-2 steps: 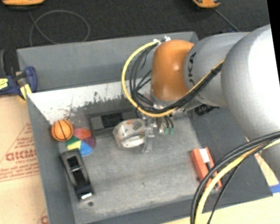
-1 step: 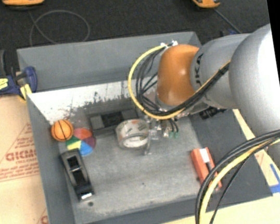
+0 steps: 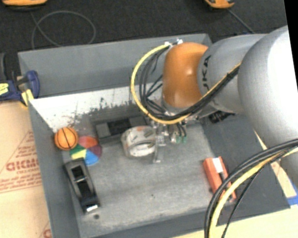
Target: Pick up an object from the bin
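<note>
Bin point(image 3: 153, 213), grey, seen from above. Far left of floor: orange ball point(image 3: 66, 138) near the back wall. Just right of it and touching or nearly so, a small toy point(image 3: 89, 150) in red, yellow, green and blue patches. In front of both, its back end almost touching the toy, a black dispenser point(image 3: 81, 185) lying lengthwise toward the front wall. Toward centre, a black block point(image 3: 112, 128) against the back wall. Just in front of the block, a clear roll point(image 3: 137, 142) lying flat, hole upward. Gripper point(image 3: 163, 139) is low at the roll's right edge; contact cannot be told, nor how wide it stands, and nothing can be made out in its hold. Above it, orange cover point(image 3: 183, 79) with looped cables point(image 3: 141, 89). Right of centre, near the front, an orange-red bar point(image 3: 214, 173) with a white end, alone on the floor.
</note>
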Action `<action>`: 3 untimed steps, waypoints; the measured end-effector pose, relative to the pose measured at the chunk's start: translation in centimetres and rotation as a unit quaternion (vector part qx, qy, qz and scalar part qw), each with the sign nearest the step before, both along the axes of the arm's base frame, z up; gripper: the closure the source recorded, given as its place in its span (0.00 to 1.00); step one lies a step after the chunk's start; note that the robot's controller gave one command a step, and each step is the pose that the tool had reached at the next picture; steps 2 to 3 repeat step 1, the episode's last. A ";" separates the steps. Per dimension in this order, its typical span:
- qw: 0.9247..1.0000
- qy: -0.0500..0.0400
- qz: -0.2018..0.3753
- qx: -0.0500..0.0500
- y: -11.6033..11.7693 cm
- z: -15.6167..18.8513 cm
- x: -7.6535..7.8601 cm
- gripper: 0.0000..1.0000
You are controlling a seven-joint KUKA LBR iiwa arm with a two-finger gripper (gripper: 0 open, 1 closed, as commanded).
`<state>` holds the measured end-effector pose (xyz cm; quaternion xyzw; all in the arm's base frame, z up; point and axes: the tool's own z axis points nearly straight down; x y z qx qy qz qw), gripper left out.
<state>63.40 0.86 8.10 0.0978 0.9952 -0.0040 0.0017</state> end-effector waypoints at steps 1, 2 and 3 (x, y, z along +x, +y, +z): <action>1.000 -0.001 -0.007 0.001 0.7 1.8 -1.0 1.00; 1.000 -0.001 -0.007 0.001 0.7 1.8 -1.0 1.00; 1.000 -0.001 -0.007 0.001 0.7 1.8 -1.0 1.00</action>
